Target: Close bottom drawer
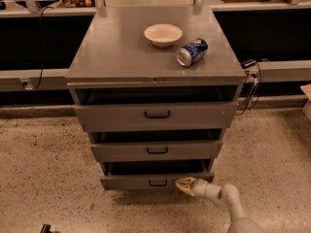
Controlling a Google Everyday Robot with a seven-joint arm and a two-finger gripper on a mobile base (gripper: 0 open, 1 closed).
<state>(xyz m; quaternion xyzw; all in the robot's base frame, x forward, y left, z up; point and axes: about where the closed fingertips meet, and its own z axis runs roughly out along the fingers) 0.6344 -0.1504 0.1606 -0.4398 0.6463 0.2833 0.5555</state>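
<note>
The bottom drawer (136, 181) is the lowest of three grey drawers in a metal cabinet. It stands pulled out, with a low front panel and a small black handle (157, 183). My gripper (182, 184) reaches in from the lower right on a white arm. Its yellowish tip is at the drawer's front panel, just right of the handle, and looks to touch it.
The middle drawer (156, 150) and top drawer (156, 114) are also partly open. On the cabinet top (112, 52) sit a cream bowl (163, 34) and a blue soda can (192, 52) on its side. Speckled floor (43, 178) surrounds the cabinet. A cable hangs at the right side (251, 89).
</note>
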